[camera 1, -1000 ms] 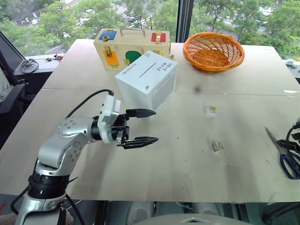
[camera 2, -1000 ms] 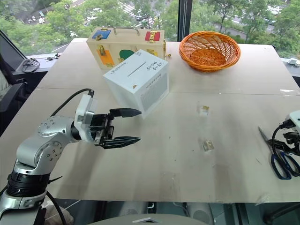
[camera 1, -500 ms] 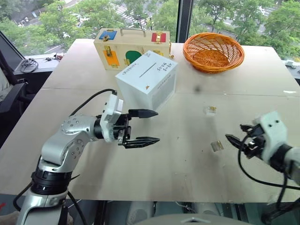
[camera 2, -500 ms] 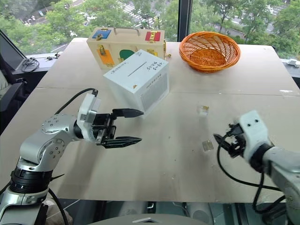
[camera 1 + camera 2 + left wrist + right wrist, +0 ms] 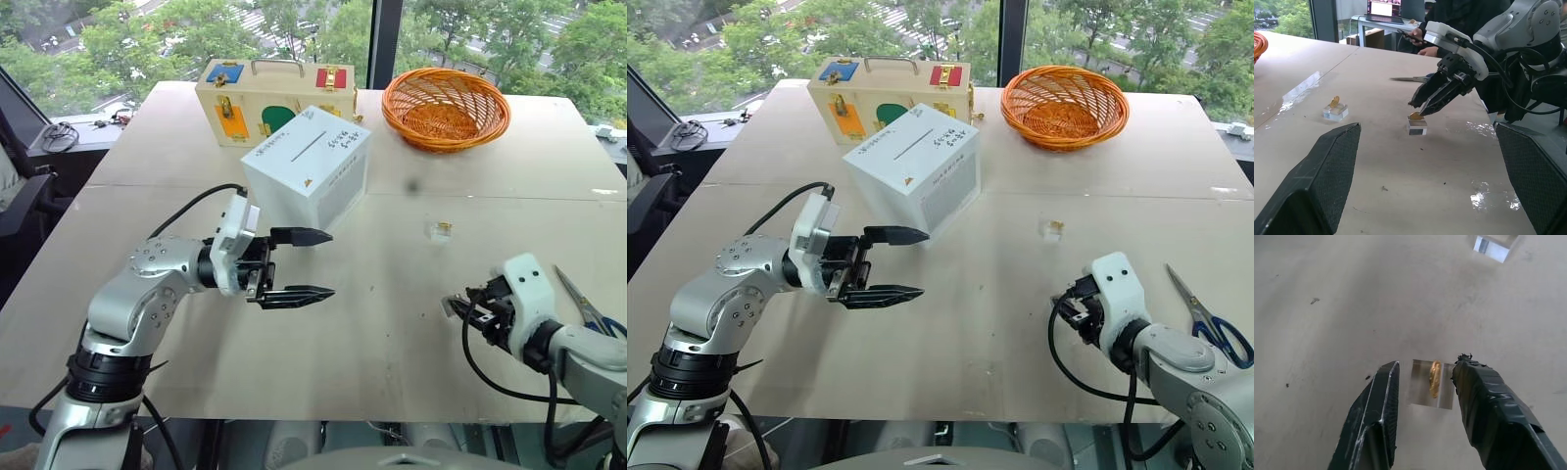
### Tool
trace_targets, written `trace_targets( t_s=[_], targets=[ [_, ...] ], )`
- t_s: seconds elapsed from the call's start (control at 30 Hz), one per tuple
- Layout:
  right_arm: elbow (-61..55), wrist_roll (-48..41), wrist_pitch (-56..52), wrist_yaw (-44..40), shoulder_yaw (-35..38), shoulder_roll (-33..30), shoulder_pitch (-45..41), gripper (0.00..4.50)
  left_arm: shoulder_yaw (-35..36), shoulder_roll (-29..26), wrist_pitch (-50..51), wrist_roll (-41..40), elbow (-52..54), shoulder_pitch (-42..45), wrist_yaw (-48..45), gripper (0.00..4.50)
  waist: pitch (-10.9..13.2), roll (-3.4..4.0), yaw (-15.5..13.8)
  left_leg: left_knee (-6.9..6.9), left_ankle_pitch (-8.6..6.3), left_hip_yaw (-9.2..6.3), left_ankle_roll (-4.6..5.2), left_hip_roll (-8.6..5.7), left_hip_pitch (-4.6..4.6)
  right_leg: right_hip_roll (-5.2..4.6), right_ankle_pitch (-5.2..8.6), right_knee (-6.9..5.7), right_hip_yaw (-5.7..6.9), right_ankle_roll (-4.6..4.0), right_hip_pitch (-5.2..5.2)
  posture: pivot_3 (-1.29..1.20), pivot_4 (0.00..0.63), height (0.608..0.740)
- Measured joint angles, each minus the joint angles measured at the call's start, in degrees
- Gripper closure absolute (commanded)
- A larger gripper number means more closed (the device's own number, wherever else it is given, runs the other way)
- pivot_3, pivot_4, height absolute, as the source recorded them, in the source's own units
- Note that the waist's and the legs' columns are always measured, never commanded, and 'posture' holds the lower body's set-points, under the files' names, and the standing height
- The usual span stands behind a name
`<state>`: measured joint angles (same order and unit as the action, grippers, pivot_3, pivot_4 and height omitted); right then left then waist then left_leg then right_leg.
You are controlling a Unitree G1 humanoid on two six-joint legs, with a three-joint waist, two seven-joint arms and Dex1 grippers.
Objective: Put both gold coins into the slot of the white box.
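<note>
- Since a second ago the right gripper (image 5: 1425, 382) has swung in from the right edge of the tabletop (image 5: 392, 323), away from the scissors (image 5: 1207, 321), and now sits over the nearer coin close to the front edge, right of centre.
- Its two black fingers (image 5: 1376, 401) have narrowed and now stand on either side of a small clear block (image 5: 1431, 390); gaps remain on both sides, so nothing is gripped.
- One gold coin (image 5: 1435, 378) stands on edge on that clear block, between the fingers.
- Second gold coin (image 5: 1334, 102) stands on its own clear block (image 5: 1335, 112), farther back on the tabletop toward the orange basket (image 5: 446, 107), which is at the back right corner.
- Left gripper (image 5: 302, 264) has kept its place, level, jaws spread wide and empty, just in front of the white box (image 5: 307, 166).
- White box stands left of centre, toward the back, its dark slot (image 5: 309, 147) on the top face with handwriting beside it.
- Wooden case (image 5: 275, 98) with coloured panels stands directly behind the box near the back edge.
- A person holding a phone shows beyond the tabletop in the left wrist view.
</note>
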<state>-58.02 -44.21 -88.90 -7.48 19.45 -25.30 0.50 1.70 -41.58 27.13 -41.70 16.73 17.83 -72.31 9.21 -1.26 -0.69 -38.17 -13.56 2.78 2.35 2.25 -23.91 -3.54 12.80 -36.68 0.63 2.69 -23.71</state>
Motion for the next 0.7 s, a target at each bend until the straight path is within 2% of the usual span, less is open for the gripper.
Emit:
trace_targets(
  t_s=[0.07, 0.6, 0.7],
  targets=[
    [0.0, -0.88, -0.01, 0.97, -0.32, -0.01, 0.33, 3.08, 0.0, 0.0, 0.0, 0.0, 0.0, -0.01, 0.0, 0.0, 0.0, 0.0, 0.0, 0.0, 0.0, 0.0, 0.0, 0.0, 0.0, 0.0, 0.0, 0.0, 0.0, 0.01, 0.0, 0.0, 0.15, 0.74],
    [0.0, -0.78, 0.48, 4.02, -4.01, -1.74, 1.04, 3.08, 0.02, 0.0, 0.0, -0.02, 0.09, -1.11, 0.27, 0.0, 0.0, 0.01, 0.01, 0.03, 0.0, -0.01, 0.0, 0.01, 0.0, -0.02, 0.05, 0.04, 0.01, 0.08, -0.01, 0.0, 0.15, 0.74],
    [0.0, 0.05, 0.46, 3.99, -4.06, -1.74, 1.04, 3.88, 0.02, 0.0, 0.0, -0.03, 0.22, -1.16, 0.51, 0.0, 0.01, 0.01, 0.01, 0.03, 0.0, -0.01, 0.0, 0.02, -0.01, -0.03, 0.06, 0.05, 0.0, 0.09, -0.02, 0.0, 0.15, 0.74]
  ],
)
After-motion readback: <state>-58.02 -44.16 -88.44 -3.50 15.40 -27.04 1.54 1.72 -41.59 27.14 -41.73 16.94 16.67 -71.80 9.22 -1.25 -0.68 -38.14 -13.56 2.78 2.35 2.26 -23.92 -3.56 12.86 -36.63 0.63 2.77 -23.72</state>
